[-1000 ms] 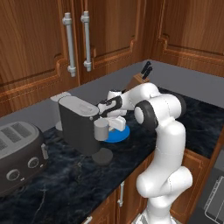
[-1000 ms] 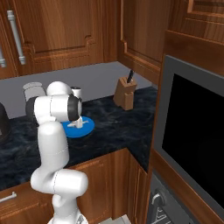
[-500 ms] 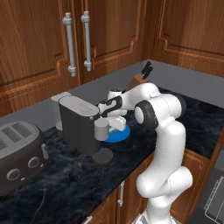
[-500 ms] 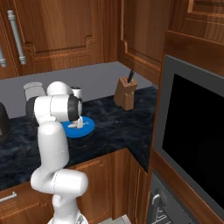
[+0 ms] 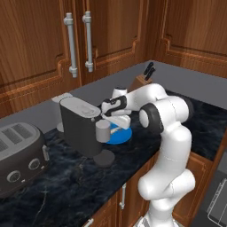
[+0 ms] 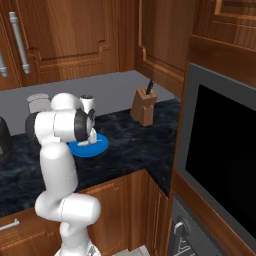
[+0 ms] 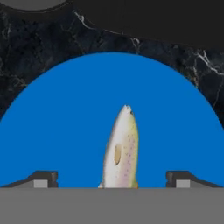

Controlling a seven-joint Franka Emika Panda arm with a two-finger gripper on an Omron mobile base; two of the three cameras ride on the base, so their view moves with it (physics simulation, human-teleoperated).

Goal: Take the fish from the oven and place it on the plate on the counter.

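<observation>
A toaster (image 5: pixel 20 155) sits far left on the counter (image 5: pixel 66 186); right of it the coffee machine (image 5: pixel 82 128); next, the blue plate (image 5: pixel 119 135) bears the fish (image 7: pixel 121 151), the gripper (image 7: pixel 111 180) spread wide just above; a knife block (image 6: pixel 143 106) stands further right; the oven (image 6: pixel 220 160) at far right.

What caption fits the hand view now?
Open gripper above slim cream speckled fish lying on round blue plate.

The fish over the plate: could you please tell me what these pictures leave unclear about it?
- Hand view: the fish has its tail cut off by the bottom edge; whether it touches the plate is unclear.
- Left base view: the end effector hides it.
- Right base view: too small, behind the arm.
</observation>
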